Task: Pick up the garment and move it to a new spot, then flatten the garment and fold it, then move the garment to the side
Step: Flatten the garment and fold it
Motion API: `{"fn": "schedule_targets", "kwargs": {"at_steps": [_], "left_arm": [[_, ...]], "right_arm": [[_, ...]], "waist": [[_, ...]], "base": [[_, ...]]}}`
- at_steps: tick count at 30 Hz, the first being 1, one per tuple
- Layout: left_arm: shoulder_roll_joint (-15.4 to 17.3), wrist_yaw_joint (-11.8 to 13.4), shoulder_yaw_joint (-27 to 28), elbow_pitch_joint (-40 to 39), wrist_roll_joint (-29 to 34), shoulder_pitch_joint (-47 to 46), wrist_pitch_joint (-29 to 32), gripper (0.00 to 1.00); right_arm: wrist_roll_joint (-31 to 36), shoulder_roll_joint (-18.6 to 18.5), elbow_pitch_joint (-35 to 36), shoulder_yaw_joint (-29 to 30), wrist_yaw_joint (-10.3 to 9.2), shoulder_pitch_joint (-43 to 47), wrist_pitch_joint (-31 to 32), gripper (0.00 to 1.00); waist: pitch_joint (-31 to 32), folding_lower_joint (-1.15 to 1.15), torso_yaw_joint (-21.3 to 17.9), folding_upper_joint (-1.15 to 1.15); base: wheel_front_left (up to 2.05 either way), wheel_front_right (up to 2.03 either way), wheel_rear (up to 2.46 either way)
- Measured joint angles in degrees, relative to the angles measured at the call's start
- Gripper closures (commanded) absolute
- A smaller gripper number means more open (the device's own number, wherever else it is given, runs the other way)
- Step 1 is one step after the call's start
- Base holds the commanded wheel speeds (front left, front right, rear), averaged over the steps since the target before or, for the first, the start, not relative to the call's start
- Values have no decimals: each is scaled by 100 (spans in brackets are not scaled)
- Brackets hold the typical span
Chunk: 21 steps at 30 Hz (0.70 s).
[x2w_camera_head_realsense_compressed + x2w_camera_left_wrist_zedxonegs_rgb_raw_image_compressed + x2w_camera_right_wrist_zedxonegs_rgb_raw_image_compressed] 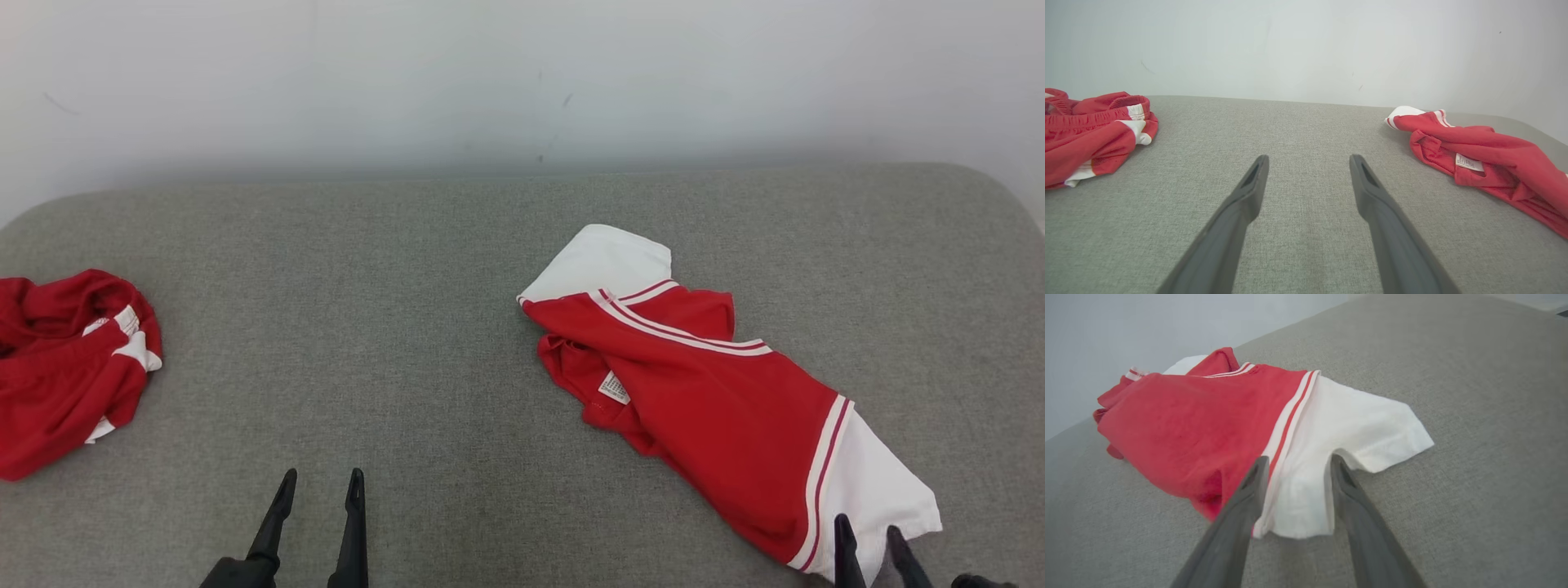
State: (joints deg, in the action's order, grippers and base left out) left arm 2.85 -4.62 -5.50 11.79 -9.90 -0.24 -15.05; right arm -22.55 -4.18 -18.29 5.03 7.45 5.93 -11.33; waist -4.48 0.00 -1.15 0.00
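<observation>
Head view of a grey padded surface [392, 269]. Nearest, at lower left, the left gripper [321, 483] hangs above the bare surface, its two dark fingers spread with nothing between them. At lower right, the right gripper [865, 532] is also spread, its fingertips over the white end of the garment [718, 400]; I cannot tell whether they touch the cloth. The garment, red with white ends and thin stripes, lies rumpled on the right half of the surface, running diagonally toward the middle, a small label showing. Well apart, at the left edge, sits a crumpled red and white heap of cloth [65, 376]. Behind everything stands a pale wall [490, 82].
</observation>
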Motion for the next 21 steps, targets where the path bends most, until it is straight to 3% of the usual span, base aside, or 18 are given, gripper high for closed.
{"fn": "schedule_targets", "kwargs": {"at_steps": [9, 21], "left_arm": [[0, -41, 89, -27, 40, -10, 0, 0], [0, -174, 163, 33, 385, -476, 0, 0]], "right_arm": [[761, 48, 772, 264, 0, -7, -286, 0], [1014, 119, 1468, -359, 0, -352, -380, 0]], "waist": [[28, 0, -26, 0], [-88, 0, -341, 0]], "base": [[0, 0, 0], [0, 0, 0]]}}
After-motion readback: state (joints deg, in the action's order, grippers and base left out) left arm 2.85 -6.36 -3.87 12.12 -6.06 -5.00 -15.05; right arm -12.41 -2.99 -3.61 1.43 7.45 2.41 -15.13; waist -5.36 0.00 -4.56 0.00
